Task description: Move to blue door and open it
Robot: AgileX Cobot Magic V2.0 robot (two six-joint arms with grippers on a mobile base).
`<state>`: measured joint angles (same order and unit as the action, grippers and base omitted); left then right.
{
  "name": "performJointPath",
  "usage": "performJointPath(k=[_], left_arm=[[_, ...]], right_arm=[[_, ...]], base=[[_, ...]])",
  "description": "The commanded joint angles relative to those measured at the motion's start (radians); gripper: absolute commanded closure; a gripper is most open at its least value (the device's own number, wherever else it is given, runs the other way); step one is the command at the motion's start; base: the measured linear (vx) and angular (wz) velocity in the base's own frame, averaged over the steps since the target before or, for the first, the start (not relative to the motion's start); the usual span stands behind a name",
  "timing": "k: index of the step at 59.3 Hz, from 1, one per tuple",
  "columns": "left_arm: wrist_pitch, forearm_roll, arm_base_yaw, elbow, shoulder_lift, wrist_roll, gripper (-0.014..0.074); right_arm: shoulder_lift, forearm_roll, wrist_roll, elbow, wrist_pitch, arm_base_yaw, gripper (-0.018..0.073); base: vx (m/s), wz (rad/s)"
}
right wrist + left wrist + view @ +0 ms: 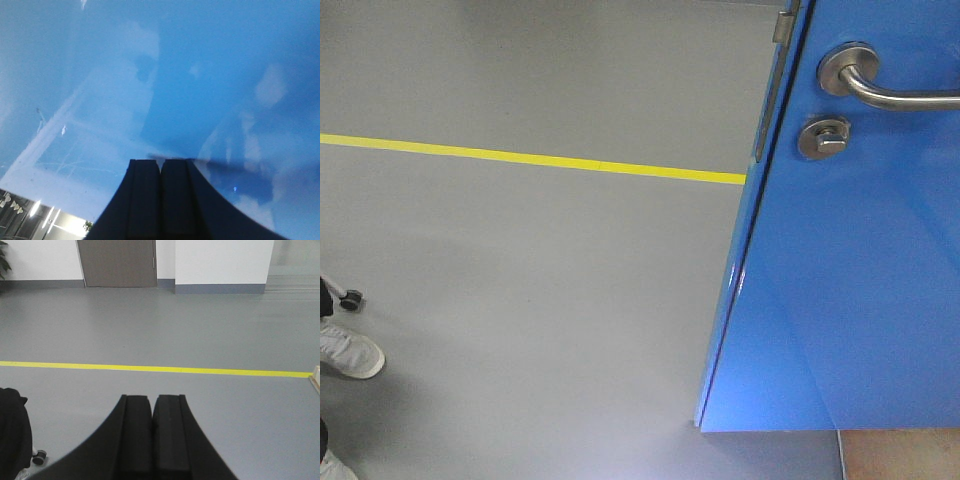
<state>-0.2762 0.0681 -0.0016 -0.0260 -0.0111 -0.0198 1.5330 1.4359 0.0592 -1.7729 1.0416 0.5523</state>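
Note:
The glossy blue door [850, 280] fills the right side of the front view, swung so that its edge faces me. Its silver lever handle [880, 88] is at the top right, the round thumb-turn lock [823, 137] just below it, and a metal latch plate [783, 25] on the edge. Neither gripper shows in the front view. My right gripper [161, 161] is shut and empty, its tips right up against the blue door surface [175, 80]. My left gripper [152, 397] is shut and empty, pointing over open grey floor.
A yellow floor line [530, 158] crosses the grey floor left of the door; it also shows in the left wrist view [150, 368]. A person's white shoe [348, 352] and a caster wheel [352, 298] are at the left. A brown door [118, 262] stands far ahead.

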Motion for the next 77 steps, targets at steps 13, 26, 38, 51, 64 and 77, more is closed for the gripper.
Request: performJointPath(k=[13, 26, 38, 51, 64, 77], left_arm=[[0.085, -0.002, -0.006, 0.026, -0.013, -0.007, 0.0524], [0.085, -0.002, -0.006, 0.026, -0.013, -0.007, 0.0524], [0.085, -0.002, -0.006, 0.026, -0.013, -0.007, 0.0524], [0.085, -0.002, -0.006, 0.026, -0.013, -0.007, 0.0524], [0.085, -0.002, -0.007, 0.026, -0.013, -0.007, 0.0524], [0.085, -0.002, -0.006, 0.026, -0.013, -0.007, 0.0524]], right_arm=[[-0.027, 0.050, 0.014, -0.024, -0.038, -0.002, 0.0547], [-0.027, 0.050, 0.014, -0.024, -0.038, -0.002, 0.0547], [-0.027, 0.050, 0.014, -0.024, -0.038, -0.002, 0.0547], [-0.027, 0.050, 0.014, -0.024, -0.039, -0.002, 0.0547], [-0.027, 0.050, 0.014, -0.024, -0.039, -0.002, 0.0547], [-0.027, 0.050, 0.014, -0.024, -0.039, -0.002, 0.0547]], base=[[0.27, -0.03], [0.28, -0.09], [0.25, -0.11], [0.15, -0.15], [0.02, -0.06], [-0.02, 0.06]])
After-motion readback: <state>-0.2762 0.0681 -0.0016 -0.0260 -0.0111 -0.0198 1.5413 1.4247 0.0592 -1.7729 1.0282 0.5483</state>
